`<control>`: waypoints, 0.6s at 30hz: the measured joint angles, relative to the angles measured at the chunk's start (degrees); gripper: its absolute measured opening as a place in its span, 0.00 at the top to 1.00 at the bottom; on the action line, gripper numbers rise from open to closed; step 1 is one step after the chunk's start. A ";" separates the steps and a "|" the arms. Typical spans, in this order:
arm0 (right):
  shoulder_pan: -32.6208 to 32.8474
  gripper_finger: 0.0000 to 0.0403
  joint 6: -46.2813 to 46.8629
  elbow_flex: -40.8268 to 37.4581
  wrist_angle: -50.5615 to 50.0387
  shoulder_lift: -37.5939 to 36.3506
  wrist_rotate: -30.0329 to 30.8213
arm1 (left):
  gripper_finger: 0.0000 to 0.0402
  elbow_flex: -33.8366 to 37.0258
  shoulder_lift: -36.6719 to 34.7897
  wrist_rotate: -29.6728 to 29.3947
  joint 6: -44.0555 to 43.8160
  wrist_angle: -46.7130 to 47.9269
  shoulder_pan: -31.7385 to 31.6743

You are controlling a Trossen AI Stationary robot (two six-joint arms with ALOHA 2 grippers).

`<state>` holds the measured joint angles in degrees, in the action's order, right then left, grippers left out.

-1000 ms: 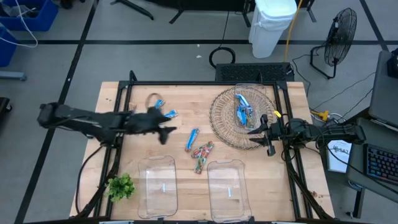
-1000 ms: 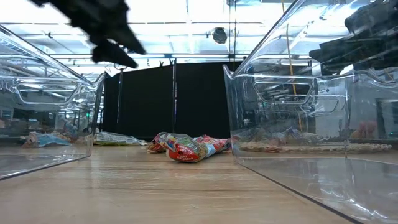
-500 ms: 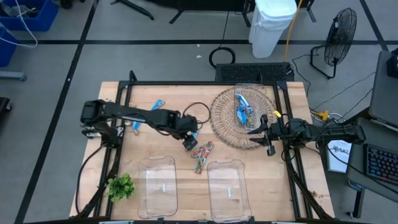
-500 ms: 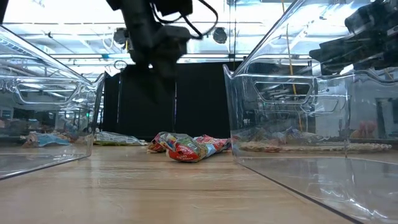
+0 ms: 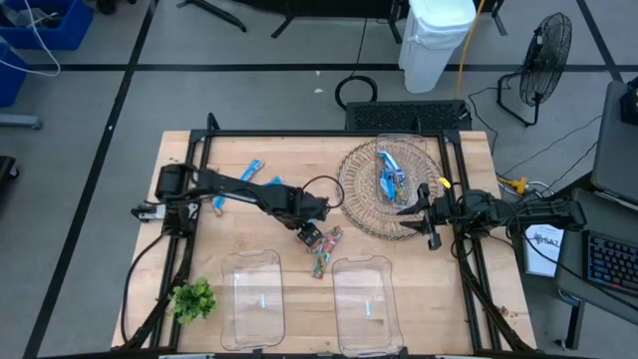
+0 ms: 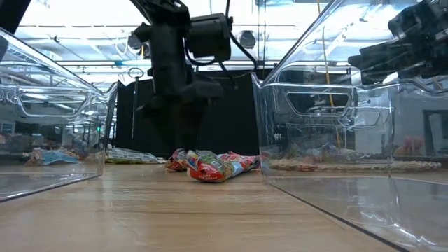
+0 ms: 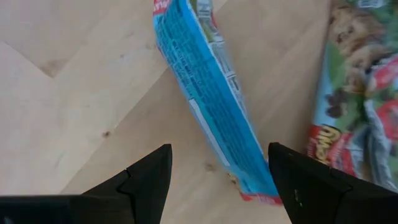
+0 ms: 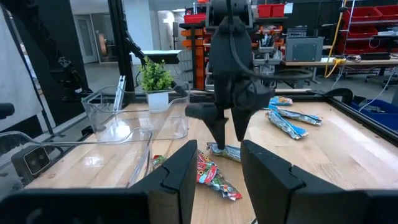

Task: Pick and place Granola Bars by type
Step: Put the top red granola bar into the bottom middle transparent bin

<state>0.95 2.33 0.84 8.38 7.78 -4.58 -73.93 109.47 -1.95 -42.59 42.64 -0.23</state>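
The Granola Bars are small slim wrapped bars, and they lie in a few spots on the wooden desk [image 5: 229, 234]. One bright blue bar [image 7: 211, 118] lies flat near the middle of the desk, right below the left gripper [image 5: 310, 237]. Just beside it is a little heap of red, green and orange bars [image 5: 325, 249]. Three more blue bars [image 5: 251, 172] lie well apart from those, near the far left part of the desk. A few blue bars [image 5: 389, 175] sit in the round wire basket [image 5: 359, 199] on the right side.

Two clear plastic bins stand at the near edge of the desk. The left bin [image 5: 252, 299] and the right bin [image 5: 365, 299] each show only a small pale mark on the bottom; what it is cannot be told. A green leafy sprig [image 5: 193, 298] sits by the near left corner.

There is bare wood between the bins and the heap, and more on the left side.

The left gripper points down over the blue bar with its jaws spread wide, one on each side of the bar, not pinching it. The right gripper [image 5: 407, 210] waits over the basket's right rim with its jaws apart, holding nothing.
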 joint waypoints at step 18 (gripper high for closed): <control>0.00 0.72 0.02 0.00 0.00 0.02 0.00 | 0.82 0.15 0.28 2.38 -2.32 -1.26 0.42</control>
<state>0.95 2.35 0.84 8.38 7.79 -4.58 -73.78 109.75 0.43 -44.91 41.37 0.19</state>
